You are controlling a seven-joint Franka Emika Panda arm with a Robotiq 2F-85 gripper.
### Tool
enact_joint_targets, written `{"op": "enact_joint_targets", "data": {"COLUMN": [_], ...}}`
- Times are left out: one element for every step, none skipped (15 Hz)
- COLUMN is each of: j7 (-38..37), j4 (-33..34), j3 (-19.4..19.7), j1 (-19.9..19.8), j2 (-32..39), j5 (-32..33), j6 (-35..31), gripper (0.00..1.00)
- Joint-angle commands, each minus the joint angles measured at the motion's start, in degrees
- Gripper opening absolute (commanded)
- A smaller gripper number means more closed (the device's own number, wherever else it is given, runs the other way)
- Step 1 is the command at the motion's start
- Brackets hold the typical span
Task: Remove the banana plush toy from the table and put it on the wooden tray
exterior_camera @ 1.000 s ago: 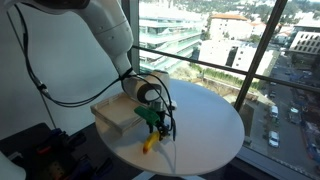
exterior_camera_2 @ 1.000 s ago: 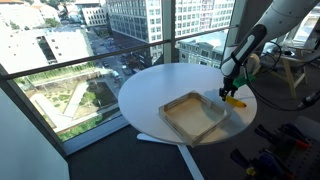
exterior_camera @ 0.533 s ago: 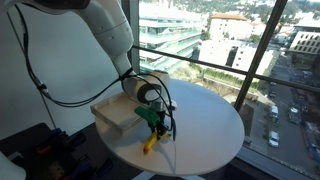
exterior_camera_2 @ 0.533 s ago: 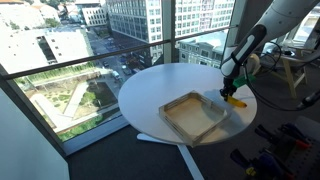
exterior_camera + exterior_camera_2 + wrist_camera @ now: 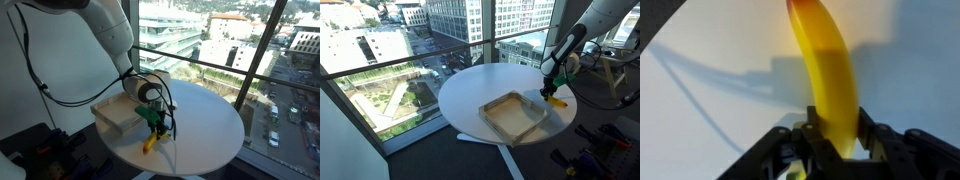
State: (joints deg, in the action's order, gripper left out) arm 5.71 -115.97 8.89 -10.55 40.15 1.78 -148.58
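Change: the fingers closed on the banana over the last second.
Fingers [image 5: 869, 129]: clenched on the middle of the small curved yellow banana plush toy [image 5: 830, 80].
Banana: at the round white desk [image 5: 210, 120] edge, just beside the shallow square light-wood tray [image 5: 515, 117].
Meaning: likely grasped, lift pending.

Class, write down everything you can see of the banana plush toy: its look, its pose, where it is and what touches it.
The banana plush toy is small, curved, smooth and yellow, turning orange toward its far end. The tool clamps the middle between its fingers. The far end points away over the white table, casting a shadow there. It is beside the wooden tray, not in it. Whether its far tip touches the table cannot be told.
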Motion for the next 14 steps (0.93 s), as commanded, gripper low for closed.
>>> {"op": "enact_joint_targets", "data": {"j7": [-0.69,-0.82,-0.93,-1.08,-1.23,-1.38,-1.48,-1.65,-1.69,-1.81,-1.93,-2.09,-2.19,-2.39], "j4": [0.79,0.87,0.8,0.71,0.49,0.35,0.14,-0.07,-0.31,-0.49,-0.62,-0.81,-1.05,-1.18], "j3": [0.02,0.07,0.14,0.2,0.21,0.27,0.29,0.37,0.39,0.42,0.46,0.51,0.55,0.62], "j1": [-0.19,-0.11,0.02,0.13,0.27,0.42,0.54,0.69,0.76,0.87,0.97,1.08,1.17,1.28], "j2": [-2.03,-2.34,-2.85,-3.29,-3.85,-4.23,-4.72,-5.22,-5.73,-6.15,-6.53,-6.96,-7.42,-7.74], "j5": [0.41,0.44,0.51,0.58,0.62,0.71,0.76,0.85,0.9,0.92,0.96,1.02,1.08,1.14], "j6": [3.91,4.35,4.83,5.06,5.31,5.5,5.57,5.68,5.67,5.65,5.63,5.55,5.4,5.35], "gripper": [0.16,0.16,0.16,0.16,0.16,0.16,0.16,0.16,0.16,0.16,0.16,0.16,0.16,0.16]}}
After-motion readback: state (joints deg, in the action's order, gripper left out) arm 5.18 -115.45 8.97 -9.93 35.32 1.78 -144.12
